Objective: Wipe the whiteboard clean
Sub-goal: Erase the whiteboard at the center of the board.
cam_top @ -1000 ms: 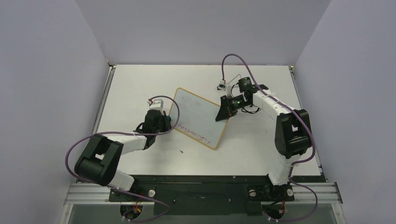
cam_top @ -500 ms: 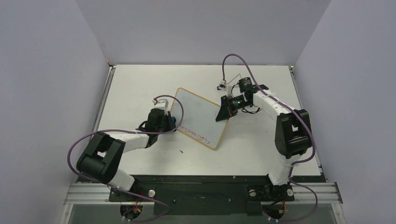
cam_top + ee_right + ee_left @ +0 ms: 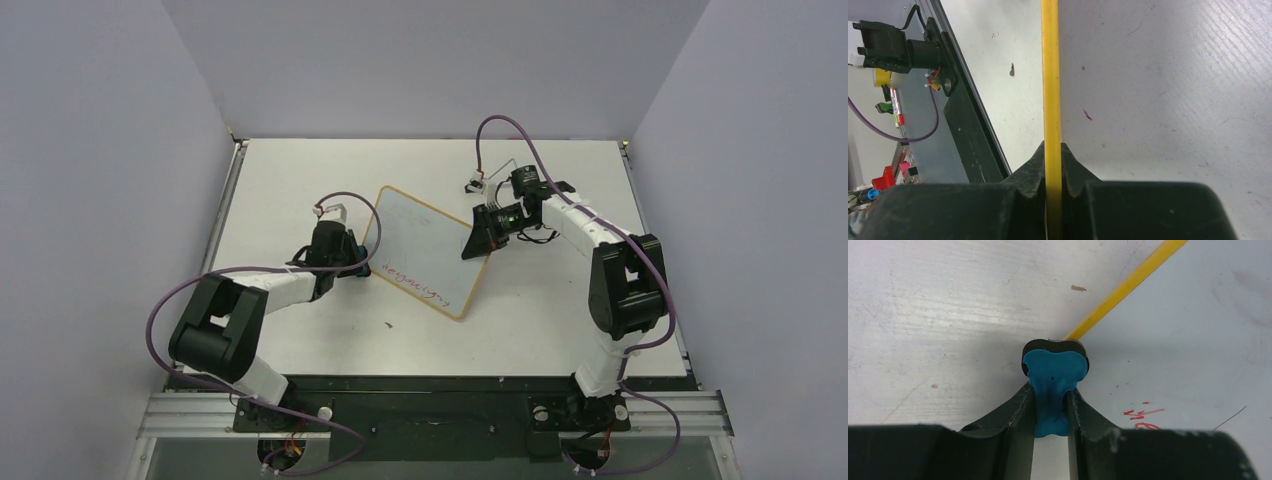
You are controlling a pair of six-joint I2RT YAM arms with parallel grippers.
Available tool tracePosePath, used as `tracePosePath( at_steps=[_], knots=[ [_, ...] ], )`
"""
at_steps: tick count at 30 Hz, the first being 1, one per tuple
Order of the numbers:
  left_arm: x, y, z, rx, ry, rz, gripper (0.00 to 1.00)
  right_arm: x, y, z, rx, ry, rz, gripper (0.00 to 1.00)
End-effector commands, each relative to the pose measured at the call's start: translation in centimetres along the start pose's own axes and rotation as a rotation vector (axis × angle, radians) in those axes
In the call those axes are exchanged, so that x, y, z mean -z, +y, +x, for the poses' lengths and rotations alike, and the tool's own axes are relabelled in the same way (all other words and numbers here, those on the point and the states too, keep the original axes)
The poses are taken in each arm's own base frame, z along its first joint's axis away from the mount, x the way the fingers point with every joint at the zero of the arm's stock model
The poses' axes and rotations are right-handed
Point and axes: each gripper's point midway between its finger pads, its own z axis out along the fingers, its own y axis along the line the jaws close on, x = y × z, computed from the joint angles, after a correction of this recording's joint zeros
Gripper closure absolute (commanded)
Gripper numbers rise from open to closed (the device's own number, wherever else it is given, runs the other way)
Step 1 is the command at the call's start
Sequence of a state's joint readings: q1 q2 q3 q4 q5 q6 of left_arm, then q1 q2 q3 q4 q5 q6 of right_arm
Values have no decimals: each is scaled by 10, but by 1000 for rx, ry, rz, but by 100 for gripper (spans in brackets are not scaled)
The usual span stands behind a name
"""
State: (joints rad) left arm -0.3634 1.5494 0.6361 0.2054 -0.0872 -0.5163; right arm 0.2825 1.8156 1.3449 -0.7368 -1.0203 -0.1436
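Observation:
The whiteboard (image 3: 425, 250) lies tilted on the table, with red handwriting (image 3: 415, 282) along its lower part. A blue-and-black eraser (image 3: 1054, 371) is squeezed in my left gripper (image 3: 1052, 390), which is shut on it. The eraser rests at the board's left edge, right by the yellowish frame (image 3: 1128, 287). Red handwriting (image 3: 1143, 415) shows just to its right. In the top view the left gripper (image 3: 358, 262) sits at the board's left side. At the board's right corner my right gripper (image 3: 478, 240) is shut on the frame strip (image 3: 1051, 75), which runs straight between its fingers (image 3: 1070, 170).
The white table (image 3: 300, 190) is walled in by grey panels on three sides. A black rail (image 3: 430, 385) with the arm bases runs along the near edge. Purple cables (image 3: 520, 140) loop above both arms. The right gripper's small wrist camera shows behind the board.
The left wrist has swung a little toward the back-left while the eraser stays at the board's left edge. The right arm and the board have not moved.

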Motion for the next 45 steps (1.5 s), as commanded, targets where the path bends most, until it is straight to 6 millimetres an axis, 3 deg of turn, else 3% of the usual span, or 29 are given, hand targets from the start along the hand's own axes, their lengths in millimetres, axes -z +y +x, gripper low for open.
tracePosePath(
  at_steps=[1,7,13,15,18,22,25,29,32,37,45],
  knots=[
    [-7,25,14,10,75,-117,100,1,1,11,-4,39,43,100],
    [-9,13,28,-5,132,-47,100,-1,3,11,2,44,38,100],
    [4,-47,61,-101,245,155,100,-1,5,11,9,44,39,100],
    [7,-52,64,-107,260,171,100,-1,5,10,11,43,38,100],
    [11,-47,54,-92,238,148,100,-1,5,11,12,43,38,100],
    [22,-26,11,-19,121,89,100,0,4,10,15,43,49,100],
    [41,-5,-30,7,2,34,100,1,2,10,13,40,52,100],
    [60,28,-55,33,-68,-51,100,1,2,10,12,40,51,100],
    [61,33,-55,17,-67,-47,100,0,3,11,13,43,49,100],
    [45,18,-40,-39,-12,29,100,-1,4,11,20,45,49,100],
    [17,-6,-38,-100,-80,56,100,-3,5,12,25,51,44,100]
  ],
)
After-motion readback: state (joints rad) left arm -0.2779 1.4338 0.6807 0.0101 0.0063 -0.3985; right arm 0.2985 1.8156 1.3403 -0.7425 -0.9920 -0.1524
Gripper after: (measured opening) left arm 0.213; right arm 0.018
